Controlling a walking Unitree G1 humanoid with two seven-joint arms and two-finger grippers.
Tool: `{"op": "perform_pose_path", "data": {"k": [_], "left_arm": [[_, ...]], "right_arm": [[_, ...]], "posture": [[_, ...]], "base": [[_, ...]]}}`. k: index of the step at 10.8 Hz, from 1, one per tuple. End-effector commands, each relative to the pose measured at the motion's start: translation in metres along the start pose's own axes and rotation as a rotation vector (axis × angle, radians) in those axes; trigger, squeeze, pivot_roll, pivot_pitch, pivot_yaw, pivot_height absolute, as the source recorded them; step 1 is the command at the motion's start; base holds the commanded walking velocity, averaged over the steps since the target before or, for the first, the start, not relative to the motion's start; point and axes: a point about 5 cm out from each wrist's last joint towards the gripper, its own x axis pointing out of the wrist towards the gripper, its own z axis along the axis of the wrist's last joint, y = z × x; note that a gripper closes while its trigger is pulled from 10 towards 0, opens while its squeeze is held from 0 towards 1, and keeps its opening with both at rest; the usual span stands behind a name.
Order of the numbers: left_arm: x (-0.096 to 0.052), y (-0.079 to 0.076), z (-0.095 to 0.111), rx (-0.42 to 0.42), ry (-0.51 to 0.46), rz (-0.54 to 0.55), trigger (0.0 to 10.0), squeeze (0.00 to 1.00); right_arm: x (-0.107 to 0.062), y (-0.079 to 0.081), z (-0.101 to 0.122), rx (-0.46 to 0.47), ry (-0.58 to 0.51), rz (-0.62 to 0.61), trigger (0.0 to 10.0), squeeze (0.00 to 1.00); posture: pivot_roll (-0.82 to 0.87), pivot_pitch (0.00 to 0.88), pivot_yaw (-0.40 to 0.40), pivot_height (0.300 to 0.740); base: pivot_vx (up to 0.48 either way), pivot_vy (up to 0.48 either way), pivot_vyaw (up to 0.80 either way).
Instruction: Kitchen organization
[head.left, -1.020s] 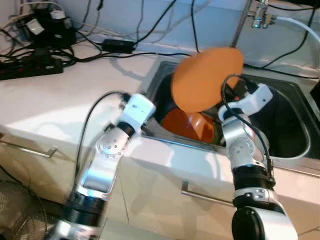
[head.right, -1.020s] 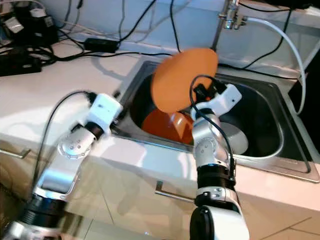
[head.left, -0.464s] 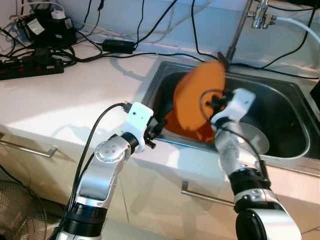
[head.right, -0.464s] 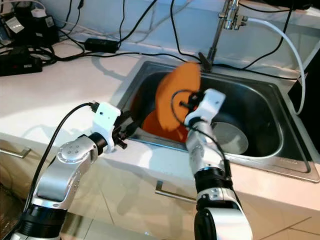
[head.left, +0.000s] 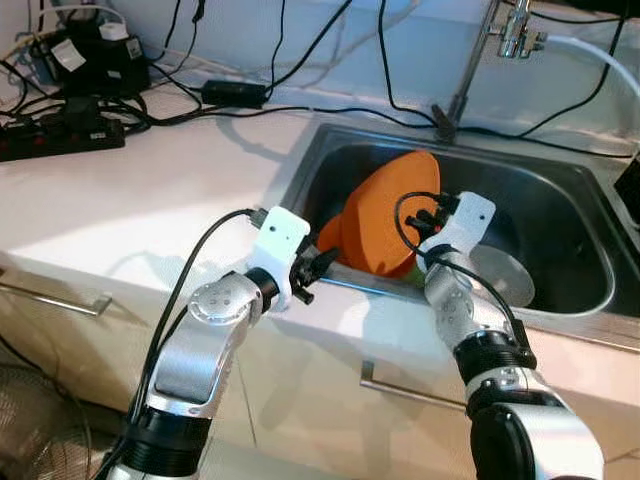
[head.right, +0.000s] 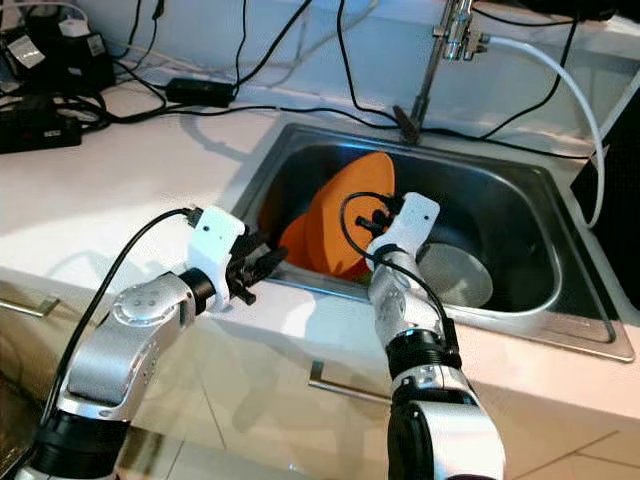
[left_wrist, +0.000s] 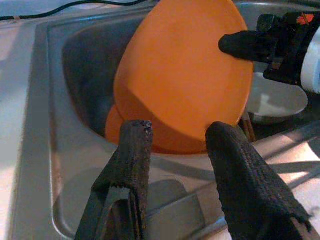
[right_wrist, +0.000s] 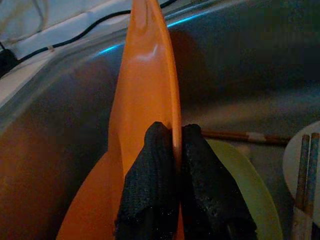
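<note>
Right hand (right_wrist: 172, 150) has its fingers clamped on the rim of an orange plate (head.left: 385, 215), held tilted inside the sink (head.left: 560, 190). Left hand (left_wrist: 177, 150), fingers apart, hovers at the sink's 9 o'clock edge, just beside the plate.

Silver jointed arms, white wrist housings, black cables, black textured fingers (left_wrist: 131, 165)

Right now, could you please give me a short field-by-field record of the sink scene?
right gripper: shut on the orange plate's rim, plate tilted on edge in the sink
left gripper: open, at the sink's front edge, facing the plate
under plate: second orange dish
also in sink: white bowl, green plate, chopsticks
counter: black cables
</note>
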Motion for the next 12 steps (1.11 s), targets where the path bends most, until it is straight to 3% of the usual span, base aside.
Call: {"op": "perform_pose_path", "data": {"k": [1, 3, 4, 8, 9, 10, 11, 12], "left_arm": [[-0.001, -0.005, 0.001, 0.003, 0.004, -0.019, 10.0, 0.0], [0.0, -0.005, 0.001, 0.001, 0.013, -0.02, 10.0, 0.0], [0.0, -0.004, 0.001, 0.002, 0.019, -0.018, 10.0, 0.0], [0.0, -0.005, 0.001, 0.008, 0.019, -0.015, 10.0, 0.0], [0.0, -0.005, 0.001, 0.008, 0.019, -0.016, 10.0, 0.0], [0.0, -0.005, 0.001, 0.007, 0.021, -0.017, 10.0, 0.0], [0.0, -0.006, 0.0, 0.006, 0.023, -0.018, 10.0, 0.0], [0.0, -0.006, 0.0, 0.006, 0.024, -0.021, 10.0, 0.0]], "right_arm": [[0.0, -0.005, -0.007, 0.021, 0.045, -0.026, 10.0, 1.0], [0.001, -0.004, -0.008, 0.02, 0.052, -0.02, 10.0, 1.0], [0.001, -0.003, -0.011, 0.009, 0.065, -0.018, 10.0, 0.0], [0.001, -0.004, -0.012, -0.015, 0.066, -0.02, 10.0, 0.0], [0.001, -0.003, -0.012, -0.023, 0.061, -0.012, 10.0, 1.0], [0.001, -0.001, -0.01, -0.07, 0.045, -0.003, 10.0, 1.0], [0.001, 0.0, -0.008, -0.104, 0.024, 0.004, 10.0, 0.0], [0.001, 0.002, -0.002, -0.14, -0.008, 0.008, 10.0, 0.0]], "posture": [[0.27, 0.034, -0.071, 0.74], [0.27, 0.034, -0.07, 0.74], [0.28, 0.034, -0.07, 0.74], [0.28, 0.033, -0.071, 0.74], [0.28, 0.033, -0.071, 0.74], [0.28, 0.034, -0.072, 0.74], [0.28, 0.035, -0.072, 0.74], [0.28, 0.031, -0.071, 0.74]], "base": [[0.0, 0.0, 0.0], [0.0, 0.0, 0.0], [0.0, 0.0, 0.0], [0.0, 0.0, 0.0], [0.0, 0.0, 0.0], [0.0, 0.0, 0.0], [0.0, 0.0, 0.0], [0.0, 0.0, 0.0]]}}
